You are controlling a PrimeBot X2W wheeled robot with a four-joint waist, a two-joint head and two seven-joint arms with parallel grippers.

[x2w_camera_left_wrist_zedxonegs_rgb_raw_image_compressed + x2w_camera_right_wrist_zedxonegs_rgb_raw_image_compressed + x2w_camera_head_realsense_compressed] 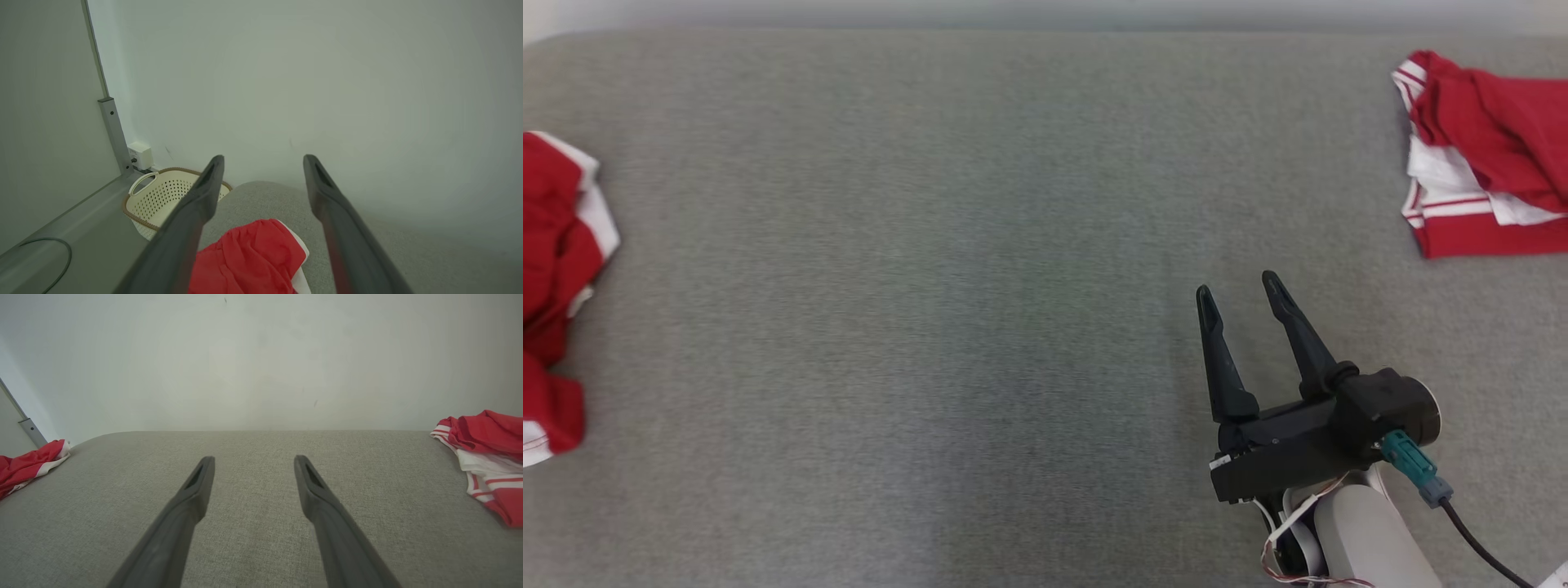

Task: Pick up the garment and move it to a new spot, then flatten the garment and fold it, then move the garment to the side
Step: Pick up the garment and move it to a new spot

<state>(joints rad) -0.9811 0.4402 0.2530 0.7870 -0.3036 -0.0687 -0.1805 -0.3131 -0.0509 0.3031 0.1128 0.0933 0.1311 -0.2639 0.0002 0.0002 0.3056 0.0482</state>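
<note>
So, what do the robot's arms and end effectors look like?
The right end effector has two long, tapering dark fingers on a black body, a teal connector with black cable, thin red-white wires and a pale forearm. The left end effector shows matching dark fingers.

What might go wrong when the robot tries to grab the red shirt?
1. Both red bundles, the garment with striped trim and the other red garment, are crumpled and show no numbers, so the wrong one might get grabbed.
2. The open left gripper points at the other red garment near the grey surface's corner; a nudge might tip it toward the basket.
</note>
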